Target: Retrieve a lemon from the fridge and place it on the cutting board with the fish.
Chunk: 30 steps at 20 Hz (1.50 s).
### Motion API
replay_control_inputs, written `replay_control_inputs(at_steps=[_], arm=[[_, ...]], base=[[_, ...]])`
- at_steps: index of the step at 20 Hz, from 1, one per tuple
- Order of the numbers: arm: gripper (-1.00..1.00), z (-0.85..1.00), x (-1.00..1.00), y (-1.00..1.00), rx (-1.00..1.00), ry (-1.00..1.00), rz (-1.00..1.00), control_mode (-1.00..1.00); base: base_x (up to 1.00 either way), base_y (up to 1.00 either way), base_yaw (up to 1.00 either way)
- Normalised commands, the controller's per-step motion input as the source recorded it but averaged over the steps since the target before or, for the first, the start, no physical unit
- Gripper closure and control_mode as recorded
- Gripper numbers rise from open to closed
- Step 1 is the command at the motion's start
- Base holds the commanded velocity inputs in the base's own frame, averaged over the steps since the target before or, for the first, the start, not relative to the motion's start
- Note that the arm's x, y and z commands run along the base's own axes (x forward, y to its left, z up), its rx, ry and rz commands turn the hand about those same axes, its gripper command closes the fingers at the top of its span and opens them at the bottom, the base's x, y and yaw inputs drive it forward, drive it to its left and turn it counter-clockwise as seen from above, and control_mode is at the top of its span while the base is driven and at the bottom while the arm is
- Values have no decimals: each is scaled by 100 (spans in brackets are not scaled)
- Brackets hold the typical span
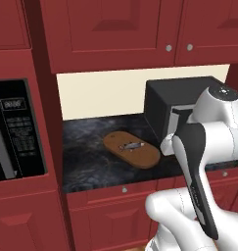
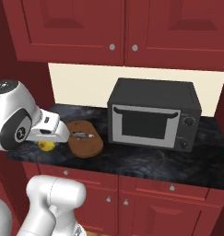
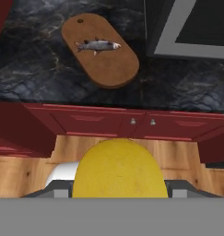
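Note:
The yellow lemon (image 3: 118, 170) sits between my gripper's (image 3: 118, 192) two dark fingers, and the gripper is shut on it. In the right base view the lemon (image 2: 48, 145) peeks out under the white hand, at the counter's front left. The oval brown cutting board (image 3: 104, 64) lies on the dark counter ahead of the hand, with the slim greyish fish (image 3: 97, 45) across it. Both base views show the board (image 1: 140, 156) (image 2: 89, 146) and the fish (image 1: 130, 146) (image 2: 81, 135). The hand is in front of the counter's edge, over the floor. The fridge is out of view.
A black toaster oven stands on the counter right of the board. A built-in black appliance with a keypad (image 1: 15, 130) fills the tall red cabinet at the left. Red wall cabinets (image 2: 118, 27) hang above, and red drawers (image 3: 132, 122) run below the counter.

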Motion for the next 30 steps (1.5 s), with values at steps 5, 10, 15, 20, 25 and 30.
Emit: replay_control_inputs(at_steps=[5,10,15,20,25,30], arm=[[100,0,0,0,0,0,0,100],[100,0,19,0,0,0,1,-100],[100,-15,72,0,0,0,4,-100],[100,-44,45,3,0,-1,4,-100],[100,-54,42,6,-2,-1,3,-100],[100,-52,50,23,-4,-2,4,-100]], base=[[47,23,1],[26,0,1],[0,0,0],[0,0,0],[0,0,0],[0,0,0]])
